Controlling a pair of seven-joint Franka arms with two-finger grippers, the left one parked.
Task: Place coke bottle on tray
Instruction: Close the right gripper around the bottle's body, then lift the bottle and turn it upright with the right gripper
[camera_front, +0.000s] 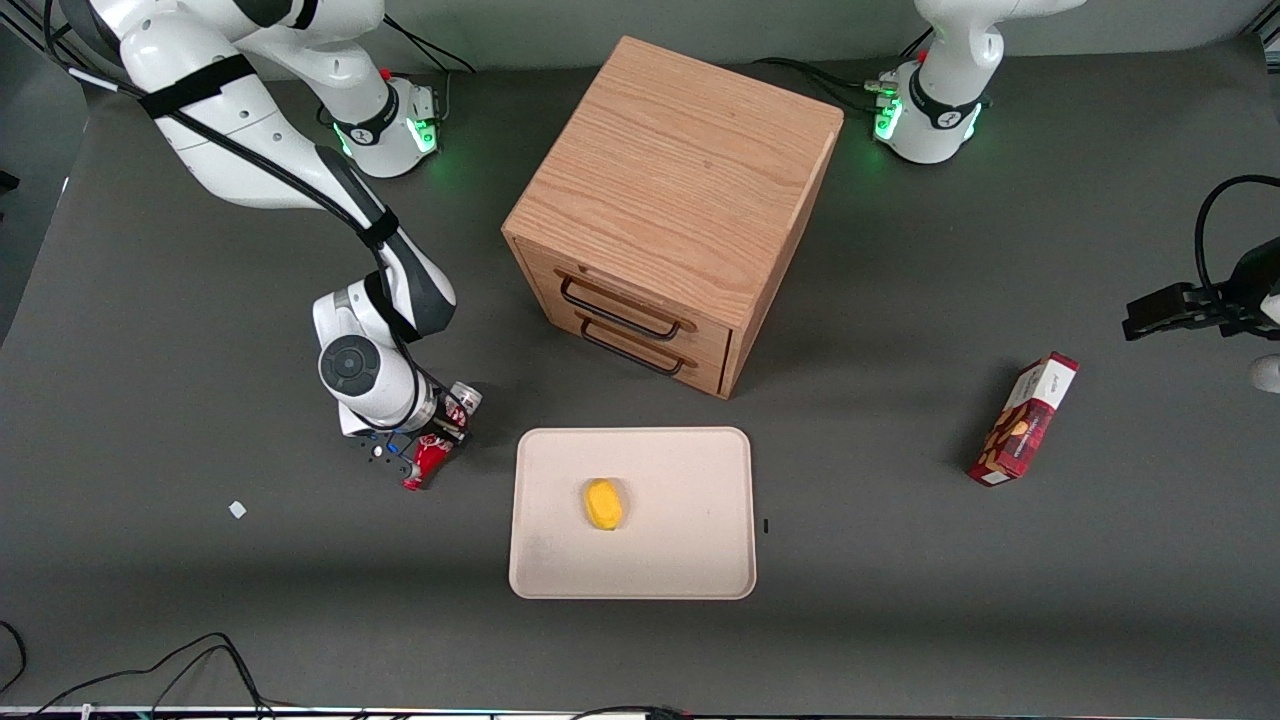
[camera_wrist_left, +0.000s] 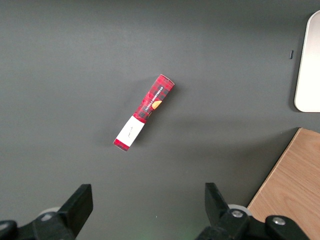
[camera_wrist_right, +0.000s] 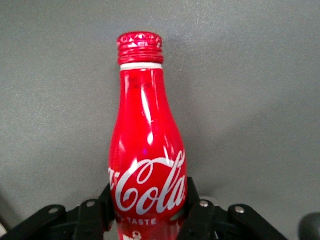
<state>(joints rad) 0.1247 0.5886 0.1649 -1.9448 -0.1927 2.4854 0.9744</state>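
Small red coke bottle (camera_wrist_right: 148, 150), glossy, with white "Coca-Cola" script across the body and part of a smaller word, "TASTE", below it; a thin white ring under the ribbed red cap. Pinched at the lower body between the two black fingers (camera_wrist_right: 196, 212) of the gripper (camera_front: 432, 437), one pad pressed against each side. Seen from the front, lying tilted under the working arm's wrist, silver base toward the wooden cabinet, red cap end pointing toward the front camera, close over the dark grey table (camera_front: 900, 620). Whether touching the table or lifted just clear, cannot tell. Not on the tray.

Just beside the bottle, toward the parked arm's end: cream-beige tray (camera_front: 700, 480), flat, rounded corners, low rim. On it, near the middle, a small yellow object (camera_front: 604, 504), rounded.

Farther from the front camera than the tray: wooden drawer cabinet (camera_front: 680, 190), light oak grain, two drawers with dark metal handles, both closed.

Well apart, toward the parked arm's end of the table: red rectangular snack box (camera_wrist_left: 145, 112), lying on its side, plaid pattern, a white panel at one end, lettering too small to read.

Near the working arm's end, a small white scrap (camera_front: 237, 509) on the table. Beside the tray's edge, a tiny black mark (camera_front: 766, 525).
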